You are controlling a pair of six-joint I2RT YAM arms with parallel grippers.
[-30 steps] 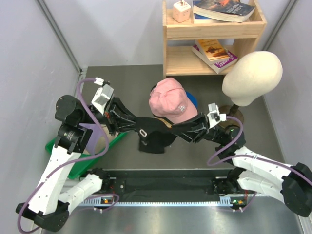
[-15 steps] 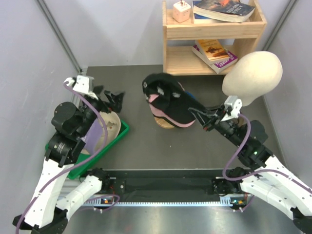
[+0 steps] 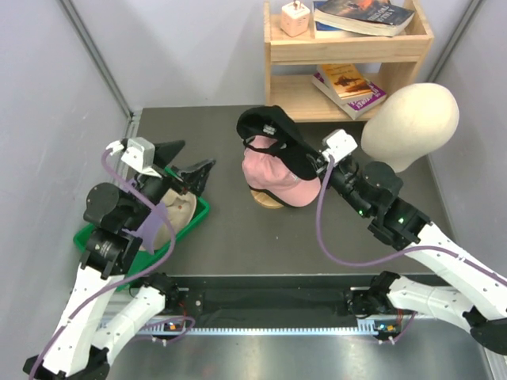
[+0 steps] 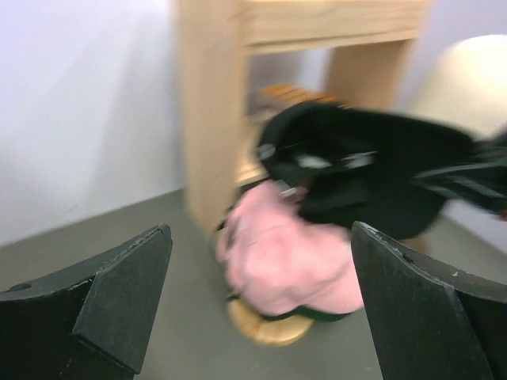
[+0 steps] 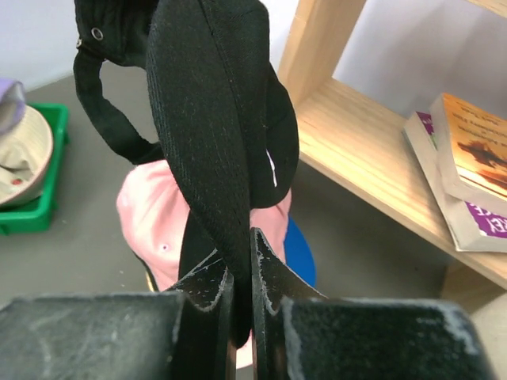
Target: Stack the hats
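Black cap (image 5: pixel 210 103): gripped by a fold of its stiff fabric between the clenched fingers of the right gripper (image 5: pixel 242 286). It is held raised over the pale pink cap (image 3: pixel 273 176), with the rear strap loop at the near left side. The top view shows the black fabric overlapping the pink crown. Contact between the two cannot be confirmed.

Pale pink cap: seated on a round wooden stand (image 3: pixel 264 199) near the middle of the table (image 3: pixel 261 245). A blue cap (image 5: pixel 299 255) shows under its edge.

Left gripper (image 3: pixel 188 165): fingers spread wide, holding nothing, raised above the far corner of the green tray (image 3: pixel 198 214). Its wrist view is blurred by motion.

Green tray: lies on the left side of the table, well apart from the stand. It holds a beige cap (image 3: pixel 178 207) and a lavender cap (image 3: pixel 149 226), partly hidden by the left arm.

Surface: table top is dark grey and matte.

Room: pale plain walls enclose the table on the left, far and right sides, with a metal strip running up the far left corner. A two-level wooden shelf (image 3: pixel 348 79) stands at the far edge and carries books on both levels. A cream mannequin head (image 3: pixel 412 119) stands on the right, just beside the shelf.
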